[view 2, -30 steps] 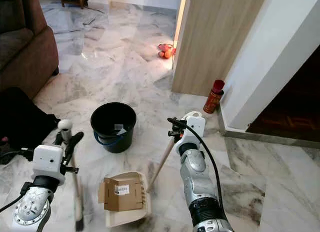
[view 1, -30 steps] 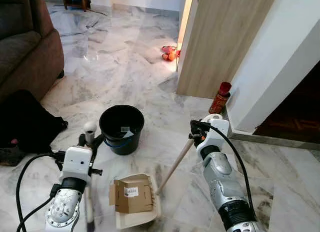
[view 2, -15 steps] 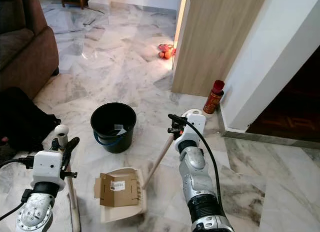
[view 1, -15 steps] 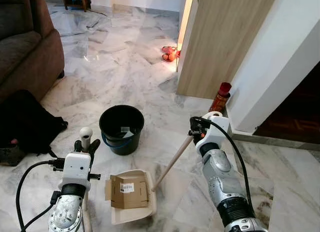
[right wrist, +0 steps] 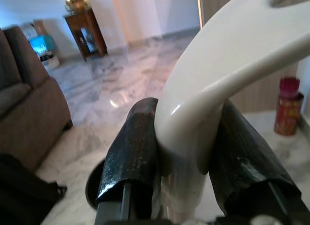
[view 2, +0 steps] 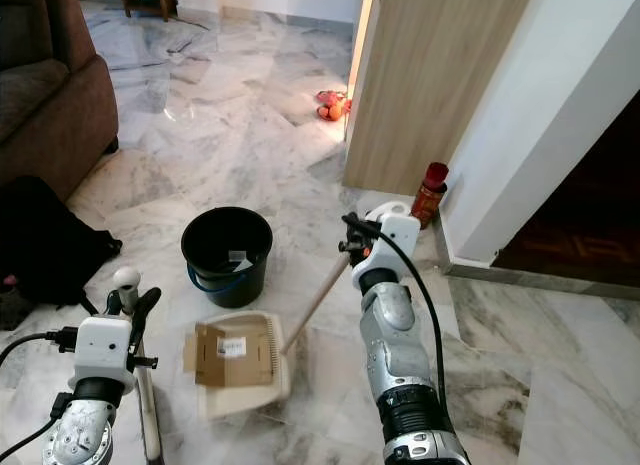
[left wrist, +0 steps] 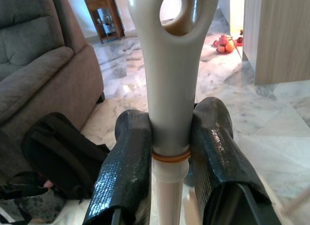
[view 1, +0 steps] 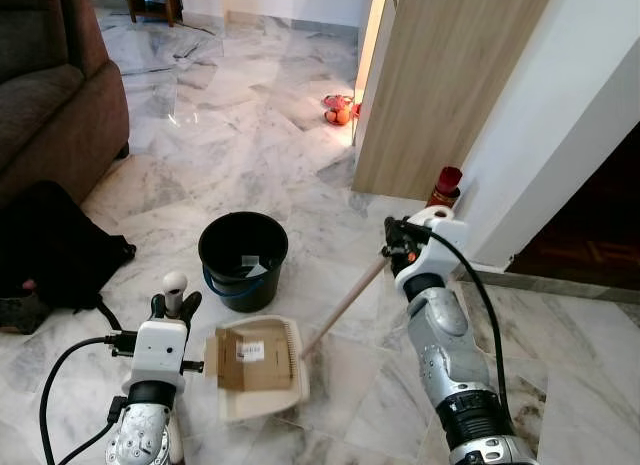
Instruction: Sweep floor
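Note:
My left gripper (view 1: pixel 173 307) is shut on the cream broom handle (left wrist: pixel 169 65), low at my left; its holed top (view 1: pixel 175 282) sticks up above the fingers. My right gripper (view 1: pixel 392 250) is shut on the white grip (right wrist: pixel 218 65) of the dustpan's long wooden handle (view 1: pixel 345 305). That handle slants down to the cream dustpan (view 1: pixel 260 405), which looks slightly blurred just in front of the black bucket (view 1: pixel 243 257). A flat piece of brown cardboard (view 1: pixel 250 360) with a white label lies in the pan. The bucket holds a scrap of paper.
A brown sofa (view 1: pixel 50 95) and a black bag (view 1: pixel 50 245) lie to the left. A wooden panel (view 1: pixel 440 85), a red bottle (view 1: pixel 443 185) and a white wall stand to the right, with a dark doorway (view 1: pixel 590 225) beyond. Orange toys (view 1: pixel 340 107) lie on the marble floor further off.
The dustpan with the cardboard has shifted left and toward the bucket. My right gripper moved slightly up and away; my left gripper moved slightly down with the broom.

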### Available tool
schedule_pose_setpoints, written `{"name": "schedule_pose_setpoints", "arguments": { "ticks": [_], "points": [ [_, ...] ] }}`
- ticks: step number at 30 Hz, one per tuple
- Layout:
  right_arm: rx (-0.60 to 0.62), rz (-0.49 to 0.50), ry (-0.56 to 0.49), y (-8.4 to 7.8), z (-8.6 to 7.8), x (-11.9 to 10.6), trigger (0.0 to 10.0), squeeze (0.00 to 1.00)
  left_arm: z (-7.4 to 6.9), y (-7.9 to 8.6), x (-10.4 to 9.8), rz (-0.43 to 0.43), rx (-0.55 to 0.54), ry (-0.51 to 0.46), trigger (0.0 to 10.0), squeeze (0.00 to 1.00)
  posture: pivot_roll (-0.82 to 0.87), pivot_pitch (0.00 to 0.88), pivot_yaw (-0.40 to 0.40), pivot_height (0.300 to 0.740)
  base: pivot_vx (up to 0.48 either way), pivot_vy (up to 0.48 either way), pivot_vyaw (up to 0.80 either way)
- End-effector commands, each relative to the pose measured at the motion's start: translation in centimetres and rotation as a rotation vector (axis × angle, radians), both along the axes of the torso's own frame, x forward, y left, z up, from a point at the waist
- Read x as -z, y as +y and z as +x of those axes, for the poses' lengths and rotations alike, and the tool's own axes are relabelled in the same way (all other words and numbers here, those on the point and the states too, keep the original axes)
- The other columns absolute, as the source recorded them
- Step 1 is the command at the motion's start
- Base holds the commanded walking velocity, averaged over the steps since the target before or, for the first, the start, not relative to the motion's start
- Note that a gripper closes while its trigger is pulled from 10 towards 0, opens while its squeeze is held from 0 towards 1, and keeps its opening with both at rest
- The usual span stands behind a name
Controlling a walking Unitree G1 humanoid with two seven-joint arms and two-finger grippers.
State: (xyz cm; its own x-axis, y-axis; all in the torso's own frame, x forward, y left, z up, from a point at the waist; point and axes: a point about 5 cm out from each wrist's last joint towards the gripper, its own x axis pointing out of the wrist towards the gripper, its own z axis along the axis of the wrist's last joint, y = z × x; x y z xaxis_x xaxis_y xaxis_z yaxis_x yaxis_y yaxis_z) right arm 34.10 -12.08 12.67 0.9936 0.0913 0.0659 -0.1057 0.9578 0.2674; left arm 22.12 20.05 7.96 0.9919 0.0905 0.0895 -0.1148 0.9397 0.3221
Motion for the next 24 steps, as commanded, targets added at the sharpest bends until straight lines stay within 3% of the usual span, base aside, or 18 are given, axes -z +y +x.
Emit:
{"name": "schedule_pose_setpoints", "arguments": {
  "ticks": [1,9,24],
  "points": [
    [0.014,0.04,-0.098,-0.2,0.5,-2.8,10.0,0.0,0.1,0.0,-0.4,0.017,-0.001,-0.035,10.0,0.0,0.16,0.043,-0.102,0.74,0.0,0.0,0.0],
    [0.044,0.045,-0.151,-1.2,-0.3,-4.7,10.0,0.0,0.3,-0.2,-0.1,0.011,-0.002,-0.033,10.0,0.0,0.15,0.067,-0.099,0.74,0.0,0.0,0.0],
    [0.042,0.032,-0.164,-1.7,-1.4,-6.0,10.0,0.0,0.4,-0.3,0.1,0.002,-0.001,-0.031,10.0,0.0,0.14,0.076,-0.099,0.74,0.0,0.0,0.0]
  ]
}}
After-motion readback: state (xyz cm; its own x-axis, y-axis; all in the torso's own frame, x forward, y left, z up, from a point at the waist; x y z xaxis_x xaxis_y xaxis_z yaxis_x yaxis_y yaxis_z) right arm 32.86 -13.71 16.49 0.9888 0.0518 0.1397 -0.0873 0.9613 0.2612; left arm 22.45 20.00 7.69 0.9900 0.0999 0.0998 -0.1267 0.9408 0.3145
